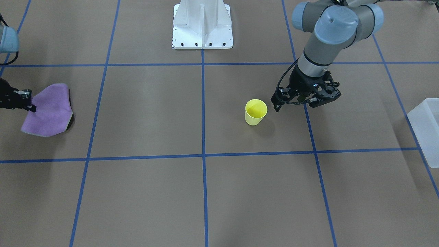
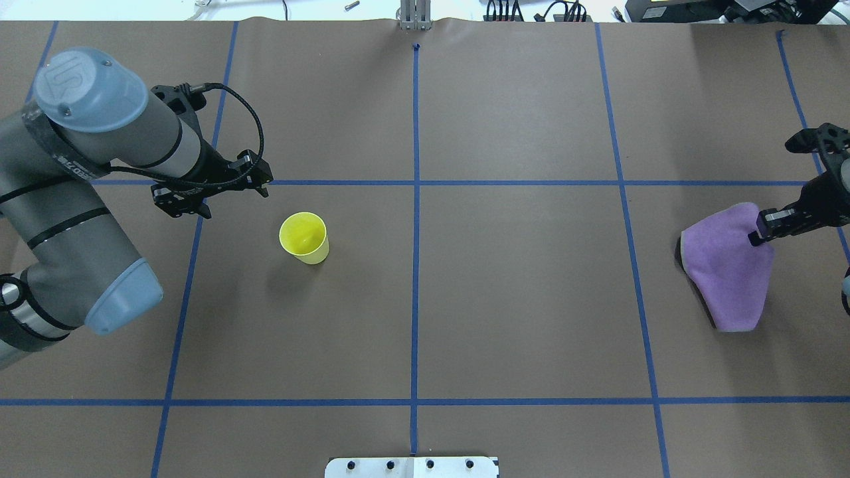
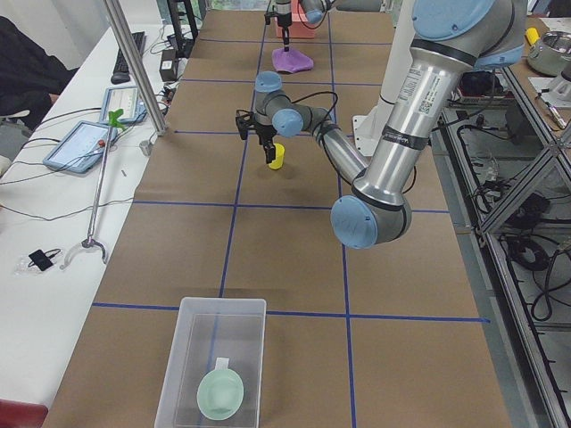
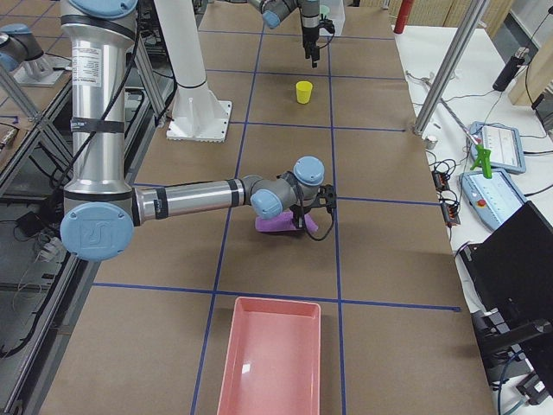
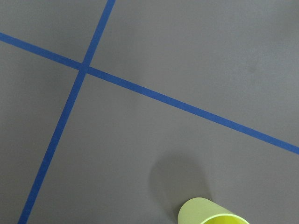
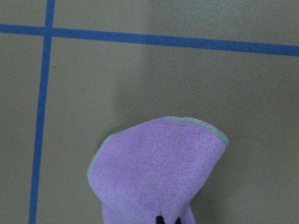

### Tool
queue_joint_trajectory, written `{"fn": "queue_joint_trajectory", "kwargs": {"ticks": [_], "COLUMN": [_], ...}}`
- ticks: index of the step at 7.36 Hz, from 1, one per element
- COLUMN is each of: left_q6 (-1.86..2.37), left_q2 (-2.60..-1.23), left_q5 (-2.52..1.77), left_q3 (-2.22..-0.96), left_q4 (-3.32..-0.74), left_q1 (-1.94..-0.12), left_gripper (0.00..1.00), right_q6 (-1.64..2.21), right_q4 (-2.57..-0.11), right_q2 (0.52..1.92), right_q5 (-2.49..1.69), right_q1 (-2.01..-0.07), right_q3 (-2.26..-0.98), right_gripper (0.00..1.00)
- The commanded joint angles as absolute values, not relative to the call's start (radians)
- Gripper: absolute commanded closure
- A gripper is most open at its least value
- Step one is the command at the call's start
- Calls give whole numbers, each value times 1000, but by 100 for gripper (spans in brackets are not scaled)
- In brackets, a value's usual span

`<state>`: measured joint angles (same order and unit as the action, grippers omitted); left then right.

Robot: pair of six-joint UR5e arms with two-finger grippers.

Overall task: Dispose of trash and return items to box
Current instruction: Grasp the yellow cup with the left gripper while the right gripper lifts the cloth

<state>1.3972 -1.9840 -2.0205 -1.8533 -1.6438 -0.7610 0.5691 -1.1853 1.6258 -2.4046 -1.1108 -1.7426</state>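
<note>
The yellow cup (image 1: 256,111) (image 2: 304,236) stands upright on the brown table, left of centre in the overhead view. My left gripper (image 2: 229,199) (image 1: 294,102) hovers just beside it, toward the table's left end, apart from it and open with nothing in it. The cup's rim (image 5: 215,213) peeks in at the bottom of the left wrist view. The mint-green bowl (image 3: 220,392) lies inside the translucent box (image 3: 214,357) (image 1: 425,130) at the left end. My right gripper (image 2: 758,236) (image 1: 32,108) is shut on a purple cloth (image 2: 727,265) (image 6: 154,177) that hangs from it.
A pink tray (image 4: 268,363) sits at the table's right end. The white robot pedestal (image 1: 202,24) stands at the table's middle, on the robot's side. Blue tape lines cross the brown surface.
</note>
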Motion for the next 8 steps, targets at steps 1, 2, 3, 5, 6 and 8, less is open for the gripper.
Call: {"fn": "queue_joint_trajectory", "kwargs": {"ticks": [1,2,3,5,6,8], "left_q6": [1432,1465,1465,1466,1503,1522], "left_q2": [-1986,-1997,-2000,-2003,-2006,-2013], "left_q5": [-1993,-1990,-1988,-1987,-1987,-1967], "left_q3": [-1844,-1844,-1839,-1813,-1792,-1770], "left_q4": [-1677,-1675,-1677,-1687,-1733,-1761], "left_q1": [-721,-694,-677,-649,-644,-644], "left_gripper": [2,2,2,3,5,22], "right_q6": [569,568,568,565,555,507], "right_q4": [-1227,-1236,-1239,-1239,-1239,-1239], "right_q2": [1628,1634,1646,1647,1649,1670], "right_q5": [-2468,-2473,-2485,-2525,-2537,-2530], "right_q1": [-1195,-1228,-1256,-1362,-1402,-1469], "right_q3": [-1799,-1830,-1860,-1870,-1870,-1856], "right_gripper": [100,100,100,100,100,100]}}
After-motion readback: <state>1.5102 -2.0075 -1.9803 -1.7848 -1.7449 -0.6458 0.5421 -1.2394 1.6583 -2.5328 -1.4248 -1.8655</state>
